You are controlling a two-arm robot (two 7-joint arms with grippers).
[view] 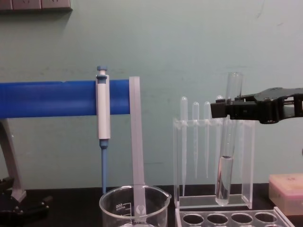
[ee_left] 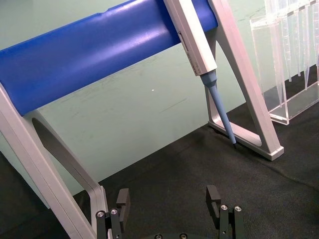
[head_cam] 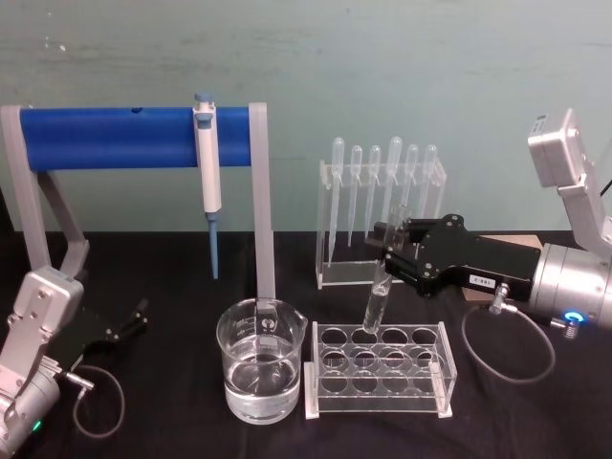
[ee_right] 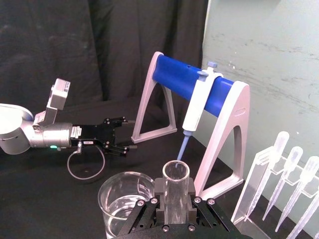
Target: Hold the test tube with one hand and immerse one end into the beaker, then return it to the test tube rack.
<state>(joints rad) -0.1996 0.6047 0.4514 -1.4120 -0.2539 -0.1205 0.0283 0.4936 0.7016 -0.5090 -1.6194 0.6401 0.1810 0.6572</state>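
Note:
My right gripper (head_cam: 390, 253) is shut on the test tube (head_cam: 380, 298), gripping it near the open rim. The clear tube hangs almost upright, slightly tilted. Its rounded bottom hangs just above the back row of holes of the clear plastic rack (head_cam: 378, 373). From the chest the tube (view: 226, 161) hangs under the black fingers (view: 221, 110), clear of the rack (view: 232, 218). The right wrist view looks down the tube's rim (ee_right: 176, 174). The beaker (head_cam: 260, 359) holds clear liquid and stands left of the rack, apart from the tube. My left gripper (head_cam: 134, 320) rests open at the table's left.
A blue-barred stand (head_cam: 134, 136) carries a blue-and-white pipettor (head_cam: 207, 163) behind the beaker. A clear holder (head_cam: 382, 220) with several thin pipettes stands behind the rack. A pink box (view: 286, 189) sits at the far right. Black cloth covers the table.

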